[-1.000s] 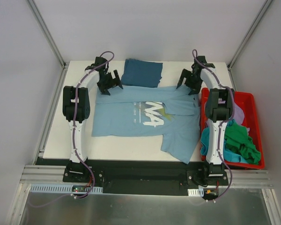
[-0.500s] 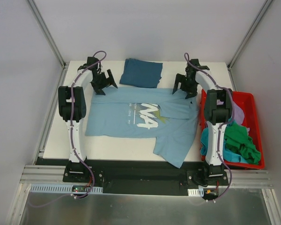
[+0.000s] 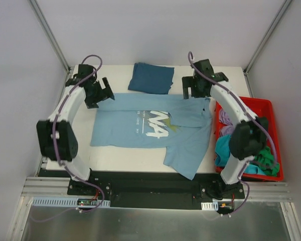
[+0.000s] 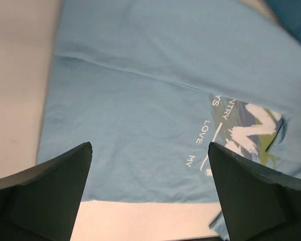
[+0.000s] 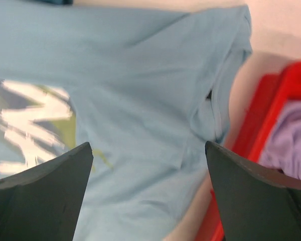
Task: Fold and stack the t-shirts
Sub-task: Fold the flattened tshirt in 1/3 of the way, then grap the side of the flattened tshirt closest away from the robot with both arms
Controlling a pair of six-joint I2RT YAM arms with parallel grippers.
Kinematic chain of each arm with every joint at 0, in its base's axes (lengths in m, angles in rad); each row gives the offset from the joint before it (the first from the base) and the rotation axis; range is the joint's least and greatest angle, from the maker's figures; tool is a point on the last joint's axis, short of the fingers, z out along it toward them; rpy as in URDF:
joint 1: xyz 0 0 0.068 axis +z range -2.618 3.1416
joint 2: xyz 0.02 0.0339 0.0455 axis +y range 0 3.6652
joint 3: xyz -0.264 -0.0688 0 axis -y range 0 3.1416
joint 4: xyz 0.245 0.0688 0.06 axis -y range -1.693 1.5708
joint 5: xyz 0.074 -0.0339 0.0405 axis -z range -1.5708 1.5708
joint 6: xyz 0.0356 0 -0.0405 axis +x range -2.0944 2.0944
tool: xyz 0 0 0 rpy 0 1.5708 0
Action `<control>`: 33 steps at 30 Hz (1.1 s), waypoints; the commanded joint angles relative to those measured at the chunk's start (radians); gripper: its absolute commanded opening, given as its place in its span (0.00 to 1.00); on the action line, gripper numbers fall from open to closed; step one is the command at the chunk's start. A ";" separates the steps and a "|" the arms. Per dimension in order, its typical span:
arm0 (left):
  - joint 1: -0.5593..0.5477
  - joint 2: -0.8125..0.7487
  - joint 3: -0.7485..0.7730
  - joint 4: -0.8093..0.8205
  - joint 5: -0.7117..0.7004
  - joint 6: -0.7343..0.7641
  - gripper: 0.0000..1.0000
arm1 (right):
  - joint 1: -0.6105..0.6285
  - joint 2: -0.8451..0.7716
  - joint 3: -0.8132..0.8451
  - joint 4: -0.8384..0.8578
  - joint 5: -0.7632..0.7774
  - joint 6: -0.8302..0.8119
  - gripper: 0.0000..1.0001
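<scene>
the sky-blue t-shirt (image 3: 140, 128) lies spread print-up across the middle of the frame on the white table (image 3: 120, 156), with a crease running across its far part and one sleeve trailing toward the lower right. i judge it to be light, limp cotton that will sag and drag rather than hold a shape, so i would pinch it at the two far corners together, right at the edge. a dark teal t-shirt (image 3: 151, 78) sits folded at the top centre, just beyond it. my left gripper (image 3: 98, 93) hovers by the shirt's upper left corner and my right gripper (image 3: 194, 86) by its upper right, both with fingers spread wide and holding nothing. at the right edge, the red bin (image 3: 271, 105) holds a heap of lilac, green and turquoise t-shirts (image 3: 263, 153).
</scene>
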State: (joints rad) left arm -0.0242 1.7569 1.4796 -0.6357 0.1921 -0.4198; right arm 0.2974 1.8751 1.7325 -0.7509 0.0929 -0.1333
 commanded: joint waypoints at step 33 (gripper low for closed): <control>0.043 -0.616 -0.950 0.157 -0.500 -0.645 0.47 | 0.023 -1.130 -1.212 0.624 -0.104 0.350 0.96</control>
State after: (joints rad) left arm -0.0002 1.0920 0.5369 -0.4969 -0.2516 -1.0180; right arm 0.3294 0.7387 0.5079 -0.1608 -0.0292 0.2249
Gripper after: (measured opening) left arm 0.520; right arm 0.962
